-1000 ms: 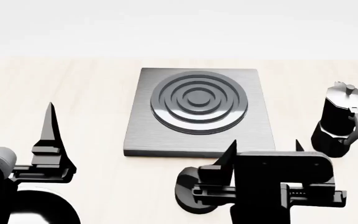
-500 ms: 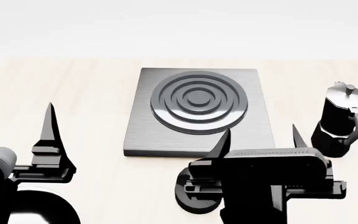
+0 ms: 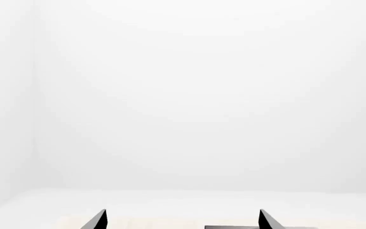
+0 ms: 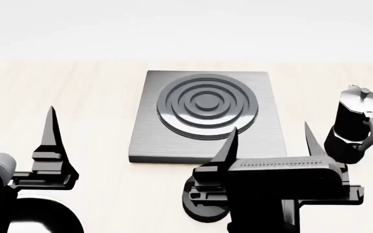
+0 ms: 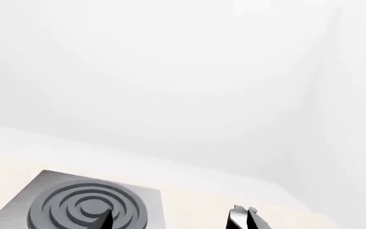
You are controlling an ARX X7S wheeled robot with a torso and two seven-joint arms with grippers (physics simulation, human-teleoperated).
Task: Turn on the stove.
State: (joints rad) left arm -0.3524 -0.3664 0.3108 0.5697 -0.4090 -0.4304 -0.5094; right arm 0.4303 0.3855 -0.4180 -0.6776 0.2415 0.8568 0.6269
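Stove (image 4: 207, 116) mid-desk, moka pot (image 4: 355, 125) near right edge. Right gripper (image 4: 269, 140) fingers wide at stove's front edge — left gripper (image 3: 180, 220) wide too.

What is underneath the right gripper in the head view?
Under the open right gripper a round black part pokes out on the wooden table, just in front of the stove. The gripper body covers most of it, so whether it is the knob cannot be confirmed.
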